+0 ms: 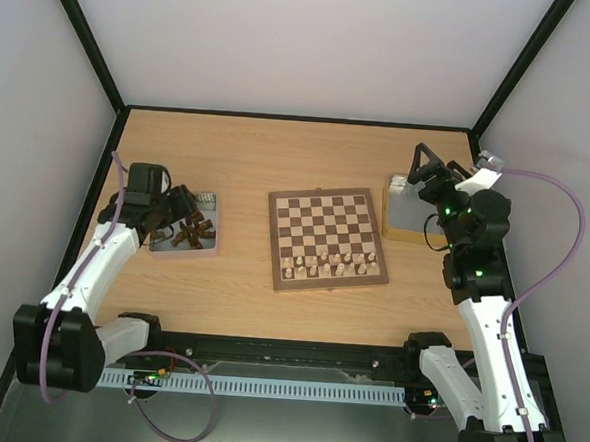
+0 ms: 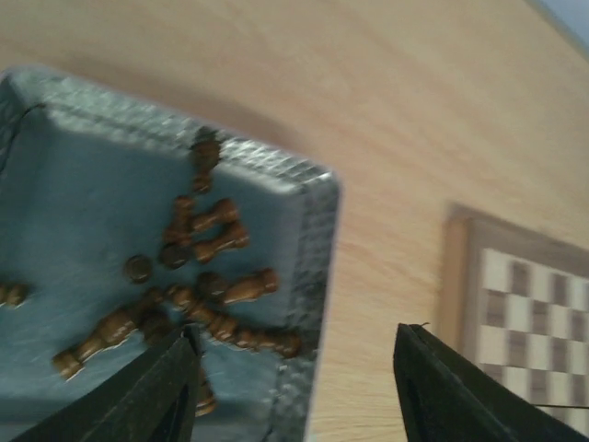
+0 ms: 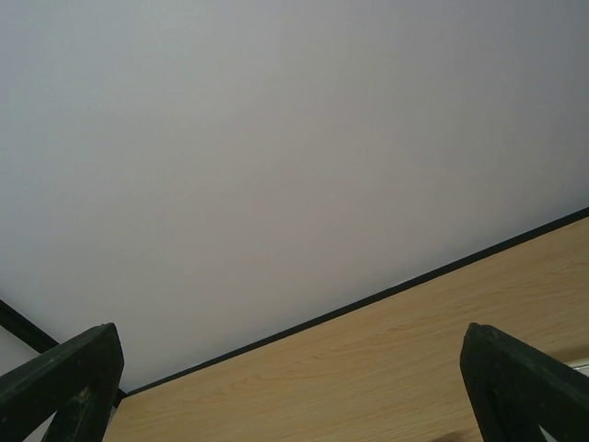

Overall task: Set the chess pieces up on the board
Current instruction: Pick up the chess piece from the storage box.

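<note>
The board point(image 1: 330, 223) lies mid-table, with pale pieces point(image 1: 332, 265) standing on its two near rows. Several dark chess pieces point(image 2: 221, 295) lie tumbled in a metal tray point(image 2: 317, 276) left of the board point(image 2: 529, 304). My left gripper point(image 2: 294, 368) hovers open over that tray's right rim: one finger is above the pieces, the other above bare table, and nothing is between them. From above, the left gripper point(image 1: 182, 212) hangs over the dark chess pieces point(image 1: 186, 234). My right gripper point(image 1: 426, 167) is raised at the right, open and empty, and in its wrist view the right gripper point(image 3: 285, 396) faces the back wall.
A second metal tray point(image 1: 403, 220) sits just right of the board, below the right gripper. Pale walls with black frame posts enclose the table on three sides. A cable duct point(image 1: 265, 387) runs along the near edge between the arm bases.
</note>
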`<state>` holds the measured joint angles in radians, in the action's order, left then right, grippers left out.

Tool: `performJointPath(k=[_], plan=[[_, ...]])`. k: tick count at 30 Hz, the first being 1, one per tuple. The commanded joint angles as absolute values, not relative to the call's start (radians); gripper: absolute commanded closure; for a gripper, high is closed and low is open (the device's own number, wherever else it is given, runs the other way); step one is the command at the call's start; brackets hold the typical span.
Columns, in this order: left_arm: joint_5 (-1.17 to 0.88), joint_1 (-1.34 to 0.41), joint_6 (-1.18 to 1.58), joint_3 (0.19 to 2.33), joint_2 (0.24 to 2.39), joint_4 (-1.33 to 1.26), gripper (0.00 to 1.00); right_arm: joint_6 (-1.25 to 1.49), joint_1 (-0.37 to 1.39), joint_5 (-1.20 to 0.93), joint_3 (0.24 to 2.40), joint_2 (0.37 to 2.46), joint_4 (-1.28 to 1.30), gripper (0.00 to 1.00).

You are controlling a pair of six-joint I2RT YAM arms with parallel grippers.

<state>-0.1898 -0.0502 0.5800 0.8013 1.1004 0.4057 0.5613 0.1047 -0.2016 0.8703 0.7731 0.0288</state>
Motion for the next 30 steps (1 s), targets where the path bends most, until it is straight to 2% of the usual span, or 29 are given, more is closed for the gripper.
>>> performJointPath(k=[1, 4, 8, 18, 22, 24, 30], plan=[[-0.043, -0.064, 0.578, 0.820, 1.181, 0.503, 0.44, 0.565, 0.101, -0.188, 0.854, 0.772, -0.011, 0.01], [-0.021, -0.065, 0.579, 0.820, 1.230, 0.504, 0.54, 0.568, 0.101, -0.184, 0.859, 0.780, -0.005, 0.01], [-0.016, -0.063, 0.579, 0.822, 1.283, 0.489, 0.58, 0.568, 0.101, -0.175, 0.863, 0.788, 0.000, 0.01], [-0.014, -0.063, 0.576, 0.815, 1.382, 0.489, 0.60, 0.560, 0.101, -0.132, 0.872, 0.791, 0.021, 0.01], [-0.015, -0.063, 0.567, 0.815, 1.407, 0.488, 0.65, 0.561, 0.100, -0.122, 0.867, 0.792, 0.021, 0.01], [-0.015, -0.063, 0.563, 0.813, 1.417, 0.488, 0.70, 0.568, 0.101, -0.104, 0.869, 0.795, 0.026, 0.01], [0.012, -0.064, 0.555, 0.822, 1.412, 0.504, 0.91, 0.572, 0.100, -0.039, 0.886, 0.805, 0.063, 0.01]])
